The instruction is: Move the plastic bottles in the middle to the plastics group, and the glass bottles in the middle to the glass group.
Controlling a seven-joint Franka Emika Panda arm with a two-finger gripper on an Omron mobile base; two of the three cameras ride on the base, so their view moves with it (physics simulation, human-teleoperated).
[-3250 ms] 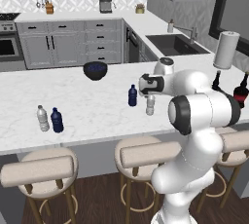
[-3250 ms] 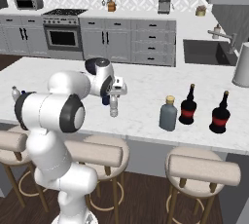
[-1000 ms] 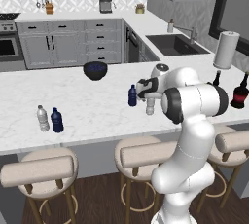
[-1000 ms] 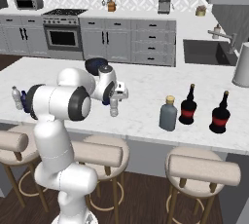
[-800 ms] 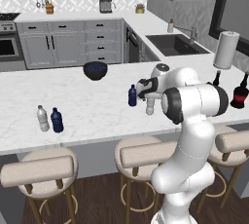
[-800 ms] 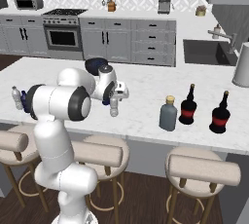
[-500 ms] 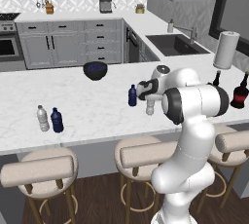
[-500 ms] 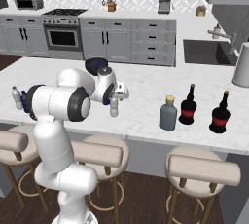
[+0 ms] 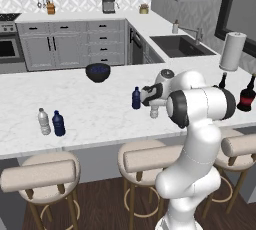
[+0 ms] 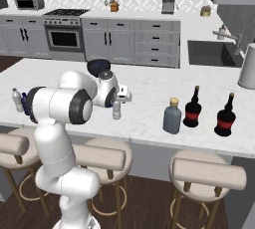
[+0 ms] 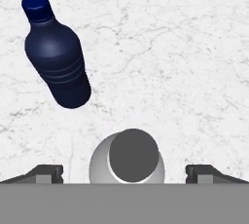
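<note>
Grey cabinets (image 9: 70, 49), white marble island (image 9: 90, 104), three stools (image 9: 42, 174).

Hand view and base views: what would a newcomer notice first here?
The gripper hangs with open jaws straddling the clear-whitish bottle, seen cap-on from above, mid-counter. The dark blue bottle stands close beside it. Far right in the right base view, two dark red-labelled bottles stand right of the grey-blue bottle.

Gripper (image 11: 126, 173) fingers wide apart, straddling the upright clear bottle (image 11: 127, 158) seen cap-on from above; blue bottle (image 11: 57, 57) stands near it, up-left, on the marble counter (image 11: 185, 62).
</note>
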